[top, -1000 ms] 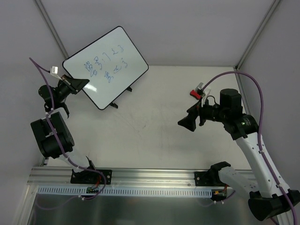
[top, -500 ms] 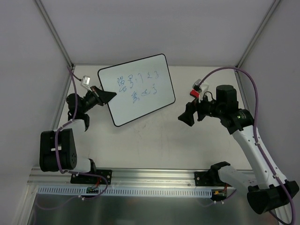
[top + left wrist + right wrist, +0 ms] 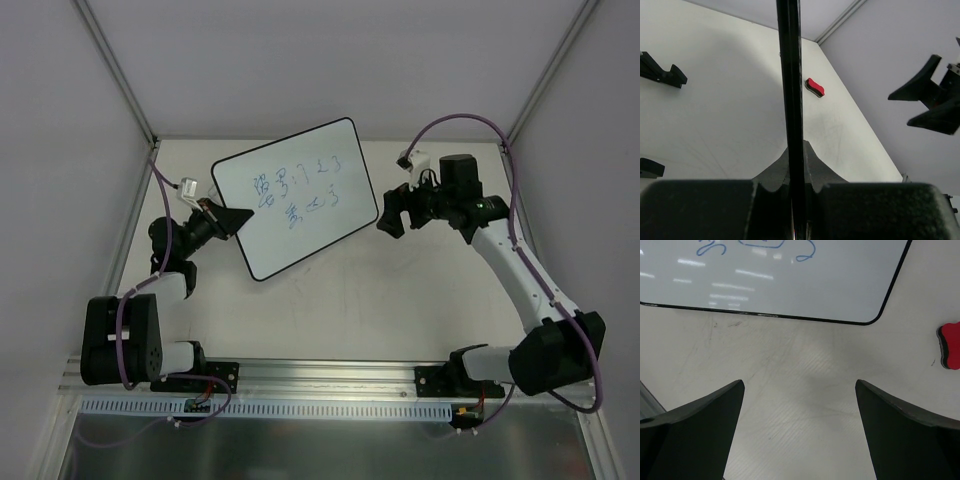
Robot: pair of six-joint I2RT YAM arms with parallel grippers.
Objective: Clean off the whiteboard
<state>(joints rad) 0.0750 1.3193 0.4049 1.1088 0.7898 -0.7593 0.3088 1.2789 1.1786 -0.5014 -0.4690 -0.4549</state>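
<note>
The whiteboard [image 3: 300,200] has a black rim and blue scribbles on its face, and sits over the middle-back of the table. My left gripper [image 3: 234,216] is shut on its left edge. In the left wrist view the board is edge-on, a black strip [image 3: 789,75] between the closed fingers [image 3: 815,165]. My right gripper [image 3: 386,215] is open and empty, just off the board's right edge. In the right wrist view it [image 3: 800,386] hangs over bare table, with the board's corner [image 3: 805,285] ahead. The red eraser [image 3: 951,345] lies to its right, also in the left wrist view [image 3: 815,86].
The board's black stand feet [image 3: 661,73] stick out on its back side. Grey enclosure walls and metal posts [image 3: 118,75] ring the table. An aluminium rail [image 3: 300,385] runs along the near edge by the arm bases. The eraser is hidden under the right arm in the top view.
My left gripper has carried the whiteboard from the back left corner toward the table's middle. My right gripper has moved away from me, up to the board's right edge, covering the eraser from above.
</note>
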